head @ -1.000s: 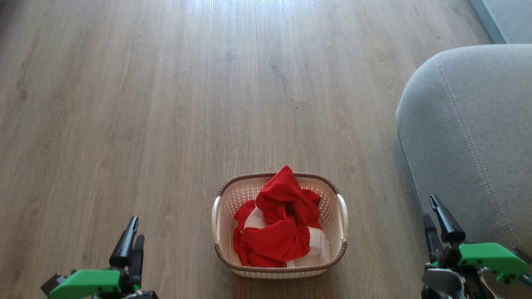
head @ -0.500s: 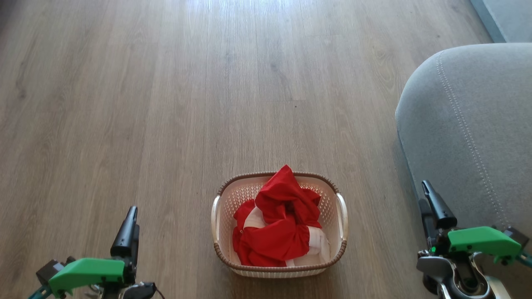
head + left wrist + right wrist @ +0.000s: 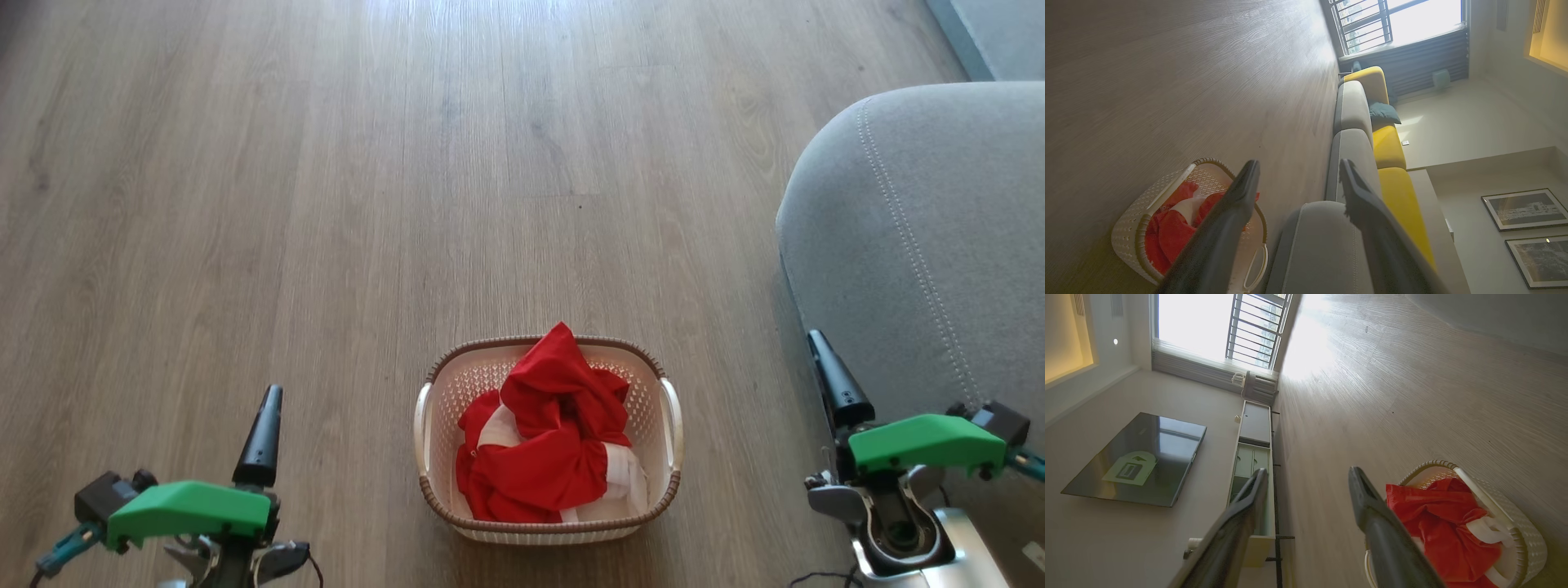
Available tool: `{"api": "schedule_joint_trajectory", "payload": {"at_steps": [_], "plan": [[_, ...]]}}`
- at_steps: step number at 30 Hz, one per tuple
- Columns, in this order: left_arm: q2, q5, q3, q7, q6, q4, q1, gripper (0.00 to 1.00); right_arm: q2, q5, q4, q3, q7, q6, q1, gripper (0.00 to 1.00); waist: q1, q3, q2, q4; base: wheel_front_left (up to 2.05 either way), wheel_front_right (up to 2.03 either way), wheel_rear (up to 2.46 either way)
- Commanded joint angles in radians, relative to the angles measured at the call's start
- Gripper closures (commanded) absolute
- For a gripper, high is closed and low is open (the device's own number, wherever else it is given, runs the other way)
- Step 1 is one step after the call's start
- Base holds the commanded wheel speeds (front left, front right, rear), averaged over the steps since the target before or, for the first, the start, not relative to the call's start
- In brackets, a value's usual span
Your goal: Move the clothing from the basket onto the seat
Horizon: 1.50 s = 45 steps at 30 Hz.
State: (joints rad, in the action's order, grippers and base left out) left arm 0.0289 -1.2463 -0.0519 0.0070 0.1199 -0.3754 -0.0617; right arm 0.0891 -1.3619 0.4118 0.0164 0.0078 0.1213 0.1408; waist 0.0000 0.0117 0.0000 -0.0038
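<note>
Clothing (image 3: 543,449) is lying bunched inside the basket (image 3: 473,382) in the head view, its red folds heaping above the rim with white bands showing among them. The basket is standing on the wooden floor (image 3: 286,204), low in the middle. The grey seat (image 3: 922,229) is taking up the right side, with a strip of floor between it and the basket. The left gripper (image 3: 269,400) is hovering at the lower left and the right gripper (image 3: 823,359) at the lower right, in front of the seat's edge. Both are showing edge-on and touching neither basket nor fabric.

In the left wrist view the two dark fingers are standing spread wide with nothing between them. Behind them the basket is sitting at the lower left with the red fabric inside and the seat just beside it. Yellow cushions (image 3: 1388,147), a window (image 3: 1412,20) and framed pictures (image 3: 1519,208) are showing beyond.

In the right wrist view the fingers are likewise standing wide apart and gripping nothing. The basket with its clothing is showing at the lower right, while a dark television (image 3: 1135,459) and a long cabinet (image 3: 1253,457) are lining the far wall.
</note>
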Motion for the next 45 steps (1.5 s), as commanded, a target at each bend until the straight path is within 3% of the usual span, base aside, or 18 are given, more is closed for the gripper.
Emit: {"api": "schedule_joint_trajectory", "payload": {"at_steps": [1, 17, 45], "plan": [[0.016, 0.040, -0.004, -0.012, 0.003, 0.036, -0.058, 0.00, 0.021, 0.033, -0.023, 0.018, -0.011, 0.003, 0.068, 0.00, 0.0000, 0.000, 0.0000, 0.000, 0.00, 0.00, 0.00], [0.026, 0.315, 0.021, -0.059, -0.006, 0.055, -0.089, 0.00, 0.045, 0.274, 0.010, 0.092, -0.058, 0.004, 0.129, 0.00, 0.0000, 0.003, 0.0000, -0.003, 0.00, 0.00, 0.00], [0.027, 0.668, 0.002, -0.141, -0.057, 0.089, -0.113, 0.00, 0.062, 0.617, 0.072, 0.122, -0.141, 0.006, 0.203, 0.00, 0.0000, 0.011, 0.0000, -0.006, 0.00, 0.00, 0.00]]}}
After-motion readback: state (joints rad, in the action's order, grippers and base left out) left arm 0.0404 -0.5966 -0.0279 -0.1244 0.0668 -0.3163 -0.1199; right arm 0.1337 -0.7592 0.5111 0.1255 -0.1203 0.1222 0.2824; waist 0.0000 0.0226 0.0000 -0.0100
